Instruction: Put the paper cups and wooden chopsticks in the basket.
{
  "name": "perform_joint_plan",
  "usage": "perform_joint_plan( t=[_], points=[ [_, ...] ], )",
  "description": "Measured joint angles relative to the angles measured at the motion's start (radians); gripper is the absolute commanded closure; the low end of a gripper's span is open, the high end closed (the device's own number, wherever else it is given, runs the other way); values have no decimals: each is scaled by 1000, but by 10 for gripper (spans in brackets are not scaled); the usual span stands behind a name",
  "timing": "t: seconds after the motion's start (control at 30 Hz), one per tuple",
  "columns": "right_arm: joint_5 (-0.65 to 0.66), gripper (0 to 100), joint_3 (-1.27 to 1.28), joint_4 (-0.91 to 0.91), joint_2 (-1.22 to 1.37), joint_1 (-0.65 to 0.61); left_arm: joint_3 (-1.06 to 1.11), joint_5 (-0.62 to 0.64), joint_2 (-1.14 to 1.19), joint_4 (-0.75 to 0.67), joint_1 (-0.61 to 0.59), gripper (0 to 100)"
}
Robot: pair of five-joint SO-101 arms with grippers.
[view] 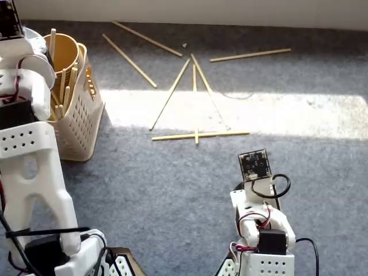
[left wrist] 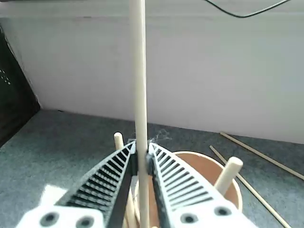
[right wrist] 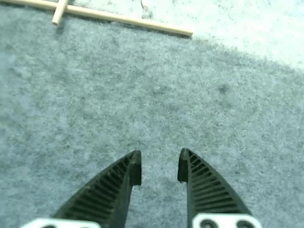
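Above the basket [view: 87, 122], the left gripper [left wrist: 141, 151] is clamped on an upright wooden chopstick [left wrist: 138, 71] over a paper cup [left wrist: 205, 166], while the right gripper [right wrist: 156, 166] hangs with jaws apart over grey carpet [right wrist: 142, 95], near loose chopsticks [view: 172, 92].

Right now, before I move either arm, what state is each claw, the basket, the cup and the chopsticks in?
left claw: shut on the held chopstick, above the paper cup
held chopstick: upright
right claw: open, empty, over carpet
basket: upright, holding cup and chopsticks
paper cup: upright in basket, chopsticks standing in it
loose chopsticks: flat on carpet, some crossed
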Motion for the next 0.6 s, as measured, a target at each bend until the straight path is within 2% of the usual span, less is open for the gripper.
perform_joint_plan(
  t=[0.1,0.23,0.3,0.6],
  points=[
    [0,854,0,0,0,0,41,-3,29,-6,-2,968],
    [0,854,0,0,0,0,91,-3,15,-6,-2,841],
    [0,854,0,0,0,0,138,5,-17,-6,-2,809],
    [0,854,0,0,0,0,336,3,-342,-8,0,809]
  ],
)
